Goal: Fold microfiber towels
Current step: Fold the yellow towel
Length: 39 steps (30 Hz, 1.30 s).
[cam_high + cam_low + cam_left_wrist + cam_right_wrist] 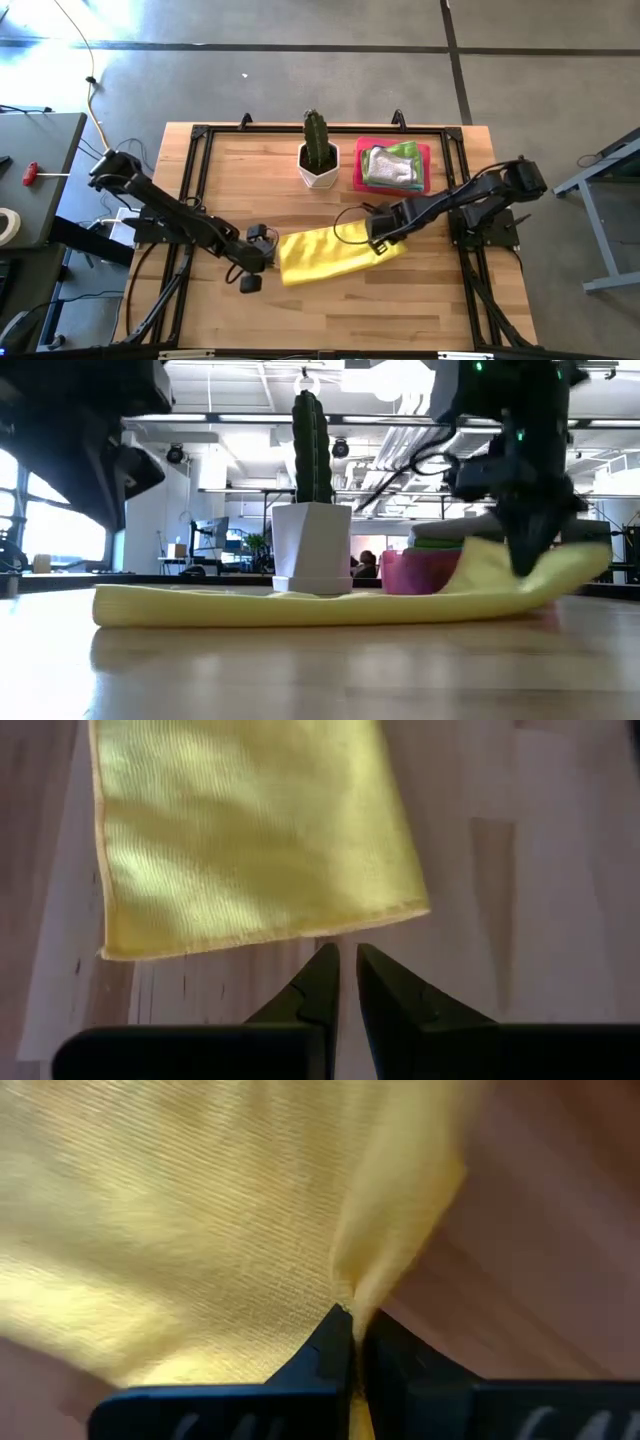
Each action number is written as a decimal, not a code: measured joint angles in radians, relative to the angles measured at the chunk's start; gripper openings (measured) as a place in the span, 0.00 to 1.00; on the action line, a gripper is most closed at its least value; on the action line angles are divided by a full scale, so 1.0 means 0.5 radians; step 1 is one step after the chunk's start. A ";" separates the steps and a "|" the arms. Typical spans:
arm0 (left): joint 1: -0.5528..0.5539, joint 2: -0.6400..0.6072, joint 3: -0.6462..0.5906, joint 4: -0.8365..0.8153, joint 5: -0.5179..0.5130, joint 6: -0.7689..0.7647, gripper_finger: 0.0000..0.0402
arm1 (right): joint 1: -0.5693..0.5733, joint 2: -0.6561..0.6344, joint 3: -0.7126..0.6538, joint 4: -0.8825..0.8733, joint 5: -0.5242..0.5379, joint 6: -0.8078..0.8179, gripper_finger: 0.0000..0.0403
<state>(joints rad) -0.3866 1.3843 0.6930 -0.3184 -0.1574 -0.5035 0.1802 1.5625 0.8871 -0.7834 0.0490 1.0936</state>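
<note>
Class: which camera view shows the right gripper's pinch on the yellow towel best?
The right wrist view: the right gripper is shut on a raised ridge of the yellow towel. The high view shows it over the towel's right end, the low view that end lifted, the left wrist view only the far edge.

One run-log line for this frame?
right gripper: shut on yellow towel, edge lifted | left gripper: nearly shut, empty, by towel's other end

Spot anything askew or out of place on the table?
Nothing damaged or spilled. The yellow towel lies slanted, its right end lifted and puckered where the right gripper pinches it. The left gripper sits just off its left edge. Cactus pot stands upright.
</note>
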 joint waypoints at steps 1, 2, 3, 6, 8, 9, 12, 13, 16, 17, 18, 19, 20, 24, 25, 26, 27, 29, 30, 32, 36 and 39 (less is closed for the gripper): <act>0.000 -0.026 0.002 -0.001 0.000 -0.002 0.08 | 0.000 0.001 0.071 -0.163 0.001 -0.007 0.00; 0.000 -0.049 0.003 -0.008 0.000 -0.002 0.08 | 0.000 0.005 0.134 -0.328 0.001 -0.005 0.00; 0.000 -0.076 0.003 -0.027 0.000 -0.003 0.08 | 0.000 0.008 0.191 -0.478 0.005 0.016 0.00; -0.001 -0.138 0.004 -0.035 -0.001 -0.003 0.08 | -0.001 0.007 0.375 -0.788 0.007 0.099 0.00; -0.001 -0.168 0.003 -0.048 -0.002 -0.003 0.08 | -0.001 0.007 0.477 -0.964 0.003 0.157 0.00; -0.001 -0.176 0.003 -0.042 -0.002 -0.003 0.08 | -0.001 0.007 0.527 -1.026 -0.001 0.189 0.00; -0.001 -0.188 0.003 -0.050 -0.002 -0.003 0.08 | 0.010 0.007 0.674 -1.049 0.000 0.276 0.00; -0.001 -0.189 0.003 -0.052 -0.002 -0.003 0.08 | 0.018 0.007 0.711 -1.032 0.000 0.296 0.00; -0.001 -0.189 0.003 -0.061 -0.002 0.012 0.08 | 0.044 0.007 0.797 -0.894 0.009 0.328 0.00; -0.001 -0.189 0.003 -0.061 -0.002 0.013 0.08 | 0.052 0.007 0.818 -0.828 0.014 0.328 0.00; -0.001 -0.189 0.003 -0.062 -0.002 0.014 0.08 | 0.061 0.006 0.828 -0.771 0.017 0.328 0.00; -0.001 -0.189 0.003 -0.062 -0.002 0.019 0.08 | 0.068 0.006 0.833 -0.709 0.021 0.329 0.00; -0.001 -0.189 0.003 -0.062 -0.003 0.031 0.08 | 0.075 0.007 0.834 -0.638 0.029 0.329 0.00; -0.001 -0.189 0.003 -0.066 -0.004 0.091 0.08 | 0.092 0.025 0.838 -0.459 0.107 0.362 0.00; -0.001 -0.189 0.003 -0.067 -0.004 0.105 0.08 | 0.092 0.040 0.838 -0.432 0.120 0.370 0.00; -0.001 -0.189 0.003 -0.068 -0.005 0.120 0.08 | 0.091 0.061 0.838 -0.412 0.128 0.370 0.00; -0.001 -0.189 0.003 -0.069 -0.006 0.125 0.08 | 0.091 0.084 0.838 -0.378 0.130 0.369 0.00; -0.002 -0.189 0.003 -0.077 -0.007 0.125 0.08 | 0.091 0.151 0.838 -0.291 0.127 0.360 0.00; -0.001 -0.189 0.003 -0.076 -0.007 0.131 0.08 | 0.088 0.185 0.838 -0.243 0.116 0.323 0.00; -0.002 -0.189 0.003 -0.088 -0.008 0.145 0.08 | 0.075 0.255 0.838 -0.113 0.098 0.268 0.00; -0.001 -0.189 0.003 -0.110 -0.015 0.157 0.08 | 0.051 0.367 0.838 0.094 0.096 0.204 0.00; -0.001 -0.189 0.003 -0.112 -0.018 0.159 0.08 | 0.025 0.418 0.838 0.167 0.097 0.205 0.00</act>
<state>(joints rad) -0.3870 1.2900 0.6945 -0.3744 -0.1661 -0.4240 0.1926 1.7717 1.3060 -0.7000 0.0977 1.1961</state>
